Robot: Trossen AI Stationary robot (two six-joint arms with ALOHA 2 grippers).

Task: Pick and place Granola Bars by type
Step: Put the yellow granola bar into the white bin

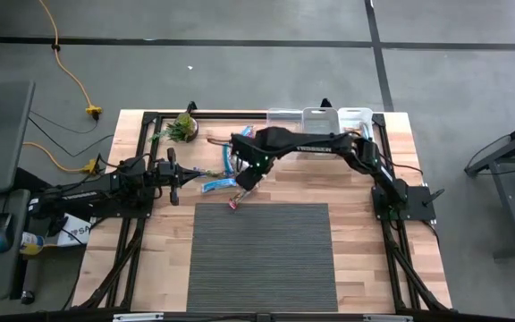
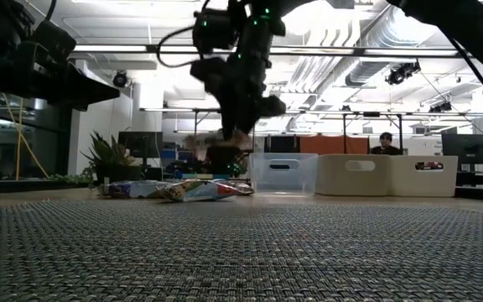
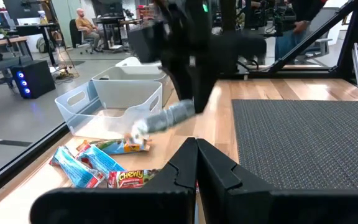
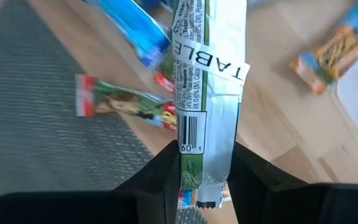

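Note:
My right gripper reaches over the pile of granola bars and is shut on a green-and-silver wrapped bar, which it holds above the table. It also shows in the low view. Loose bars lie flat on the wood: a blue one, another blue one, and a red-ended one at the mat's far edge. In the left wrist view, blue and red-yellow bars lie near my left gripper. It is shut and empty at the table's left. My right gripper pinches the bar between its two fingers near one end, by the barcode. The fingers slant down from above, and the bar runs out lengthwise past the fingertips. The bar is lifted clear of the table and tilted.
Three clear or white bins stand along the far edge. A small potted plant is at the far left. A grey woven mat covers the near middle. People sit in the room beyond the table.

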